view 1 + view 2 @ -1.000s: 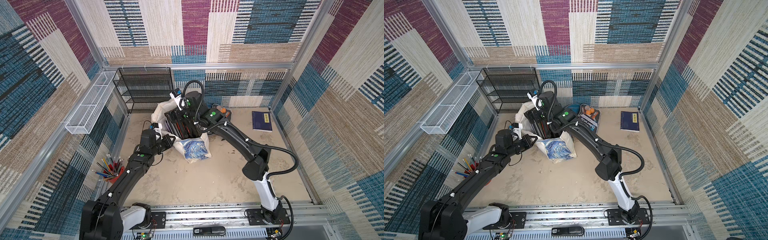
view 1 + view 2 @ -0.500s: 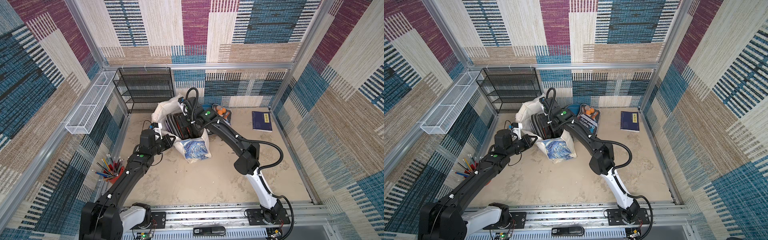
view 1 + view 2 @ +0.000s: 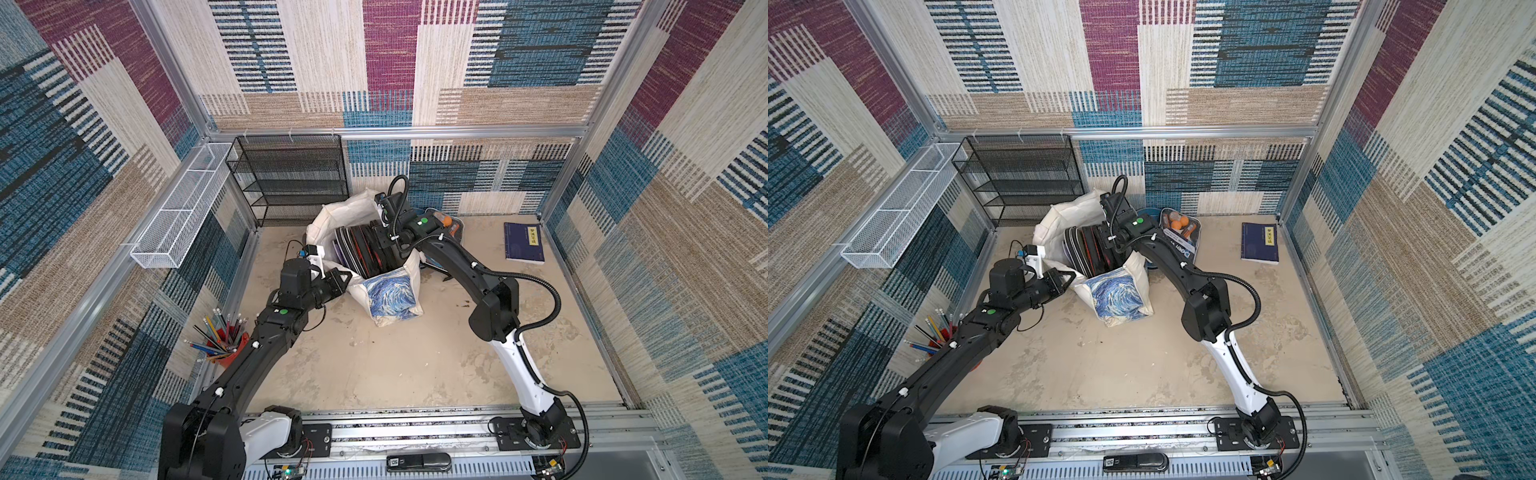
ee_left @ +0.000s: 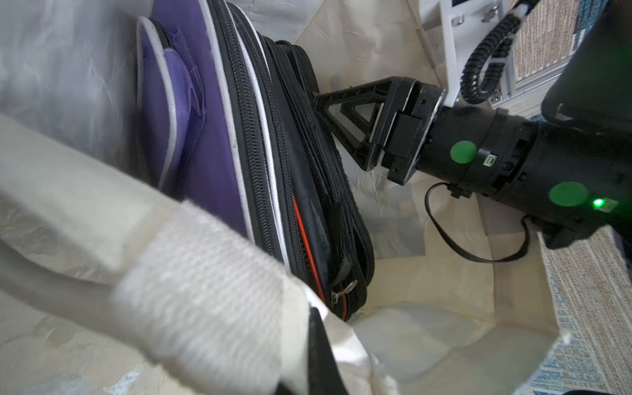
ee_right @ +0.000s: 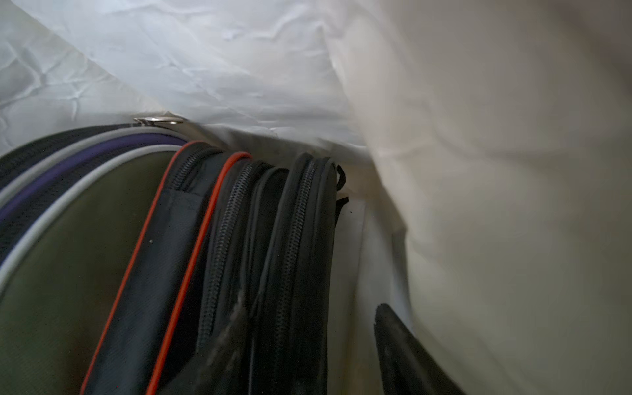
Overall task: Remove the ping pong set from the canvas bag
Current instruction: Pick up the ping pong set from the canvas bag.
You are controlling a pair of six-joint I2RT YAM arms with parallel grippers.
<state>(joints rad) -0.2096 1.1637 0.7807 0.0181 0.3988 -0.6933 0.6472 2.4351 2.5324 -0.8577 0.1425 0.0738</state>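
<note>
The cream canvas bag (image 3: 390, 295) with a blue swirl print stands open at the back of the floor, seen in both top views. Several zipped flat cases of the ping pong set stand on edge inside: a purple one (image 4: 212, 136), one with red piping (image 5: 178, 246), and an all-black one (image 5: 301, 239). My left gripper (image 3: 343, 280) is shut on the bag's near rim, cloth pinched beside its finger (image 4: 321, 352). My right gripper (image 4: 328, 113) reaches down into the bag, jaws apart. They straddle the black case, with a gap at the outer finger (image 5: 396, 342).
A clear-fronted pouch with orange balls (image 3: 1179, 232) lies behind the right arm. A blue book (image 3: 523, 243) lies at the back right. A black mesh shelf (image 3: 291, 178) and a white wire basket (image 3: 178, 208) stand at the back left. A red pencil cup (image 3: 222, 338) sits by the left arm.
My right gripper has dropped from above the bag's mouth down into it, and its jaws have narrowed around the black case. The left gripper has kept its hold on the rim.
</note>
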